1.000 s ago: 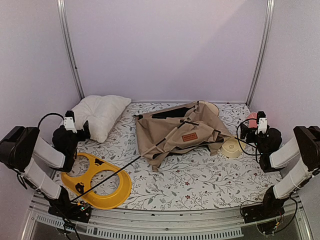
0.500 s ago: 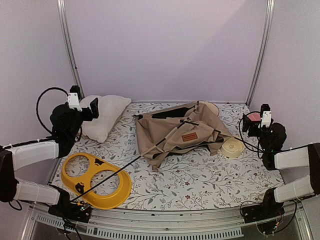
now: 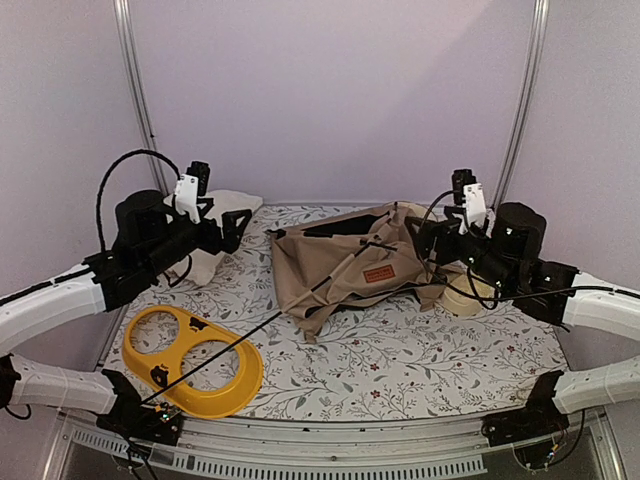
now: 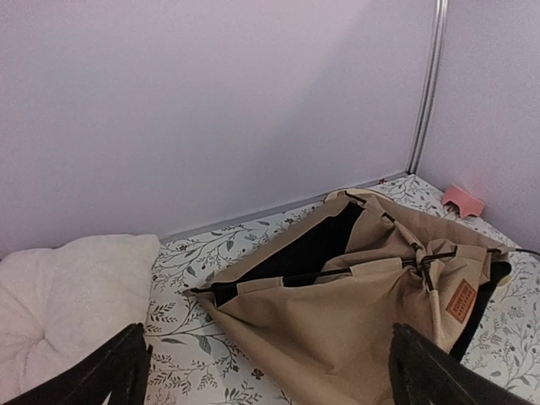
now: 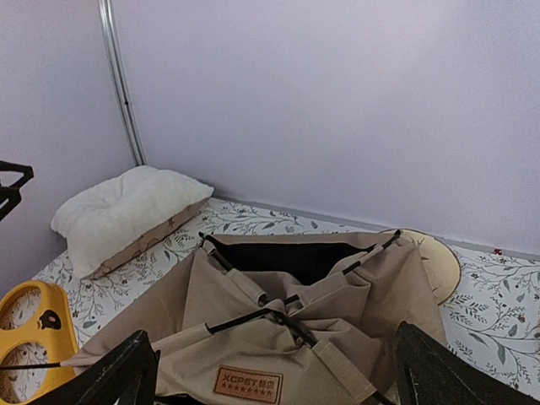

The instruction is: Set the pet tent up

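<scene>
One black pole across yellow tray, beside slumped pet tent

left arm raised, extended inward | left fingers spread, empty | right arm raised | right fingers spread, empty

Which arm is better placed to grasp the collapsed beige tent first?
Probably right. The open right gripper hovers at the edge of the beige canvas pet tent; the open left gripper hangs over the white pillow, farther away.
</scene>
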Robot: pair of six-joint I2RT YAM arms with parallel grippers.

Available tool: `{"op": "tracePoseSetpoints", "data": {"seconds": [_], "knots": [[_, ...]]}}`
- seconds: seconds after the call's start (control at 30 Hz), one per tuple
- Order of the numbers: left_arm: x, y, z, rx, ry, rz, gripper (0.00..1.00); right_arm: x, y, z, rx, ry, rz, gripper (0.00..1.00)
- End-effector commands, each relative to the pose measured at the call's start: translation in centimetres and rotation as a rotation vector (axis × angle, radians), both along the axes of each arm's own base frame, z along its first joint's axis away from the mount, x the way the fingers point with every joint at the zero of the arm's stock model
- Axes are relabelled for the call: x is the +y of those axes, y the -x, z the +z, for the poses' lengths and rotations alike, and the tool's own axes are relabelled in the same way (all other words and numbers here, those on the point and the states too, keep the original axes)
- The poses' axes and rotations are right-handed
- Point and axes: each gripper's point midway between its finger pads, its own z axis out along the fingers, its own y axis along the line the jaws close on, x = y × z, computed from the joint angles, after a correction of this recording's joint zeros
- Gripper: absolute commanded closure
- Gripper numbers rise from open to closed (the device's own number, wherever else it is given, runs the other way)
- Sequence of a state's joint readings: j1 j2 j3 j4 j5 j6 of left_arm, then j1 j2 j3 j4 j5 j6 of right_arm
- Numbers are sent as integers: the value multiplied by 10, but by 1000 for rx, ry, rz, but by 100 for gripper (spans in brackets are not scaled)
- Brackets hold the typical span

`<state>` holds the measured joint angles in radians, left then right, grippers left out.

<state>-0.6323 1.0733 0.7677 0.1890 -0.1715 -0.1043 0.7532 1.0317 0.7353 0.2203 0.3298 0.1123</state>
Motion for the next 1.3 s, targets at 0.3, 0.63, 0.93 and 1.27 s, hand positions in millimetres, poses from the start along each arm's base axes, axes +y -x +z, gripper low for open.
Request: {"op": "tracePoseSetpoints", "data": {"seconds": [0.3,0.63,0.93,1.27], "knots": [[30,35,-8,203,163,-7,1,-1,29,-61,286,-44,-148,1],[18,58,-28,306,186,-122,0,1,53,-52,373,-132,-21,1],[5,79,-68,461,64,-150,1,59,91,-97,614,-74,236,1],[-24,140,-124,709,-51,-214,17,110,110,-146,708,-97,392,1]]}}
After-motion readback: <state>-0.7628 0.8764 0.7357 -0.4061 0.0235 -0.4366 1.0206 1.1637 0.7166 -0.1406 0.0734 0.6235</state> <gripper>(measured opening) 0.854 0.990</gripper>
